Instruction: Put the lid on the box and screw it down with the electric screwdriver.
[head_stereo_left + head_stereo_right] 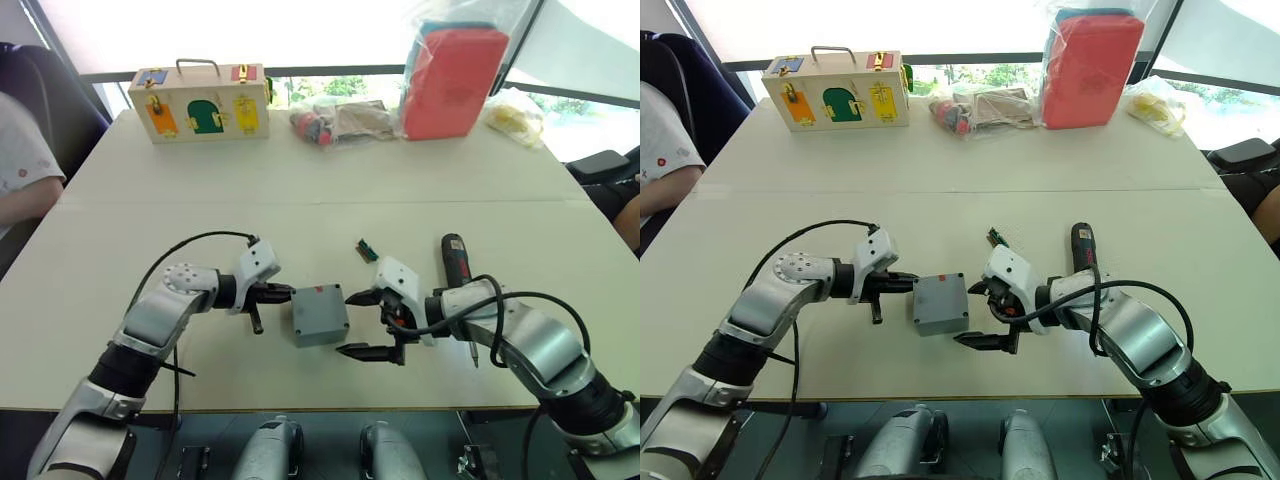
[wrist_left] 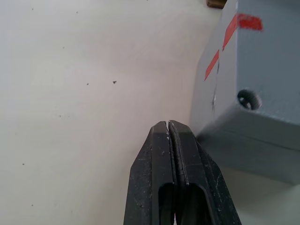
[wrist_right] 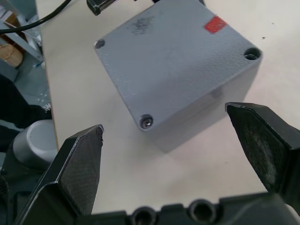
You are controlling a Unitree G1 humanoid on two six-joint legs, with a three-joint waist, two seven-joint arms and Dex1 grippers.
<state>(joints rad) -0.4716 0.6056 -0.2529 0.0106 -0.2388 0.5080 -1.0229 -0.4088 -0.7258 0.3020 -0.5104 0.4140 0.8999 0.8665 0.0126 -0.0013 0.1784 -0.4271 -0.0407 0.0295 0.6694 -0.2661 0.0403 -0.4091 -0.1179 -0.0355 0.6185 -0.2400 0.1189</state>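
Grey box (image 1: 320, 315) on surface, lid (image 3: 173, 61) seated on top with red mark, black electric screwdriver (image 1: 457, 262) lying well apart.

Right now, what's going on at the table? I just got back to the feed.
The lid already sits on the box, which stands on the table between the two grippers. One corner shows a screw in its hole; the other visible corner holes look empty. The left gripper is shut, its tip beside the box's left side. The right gripper is open, facing the box without holding it. The electric screwdriver lies on the table beyond the right arm, untouched.
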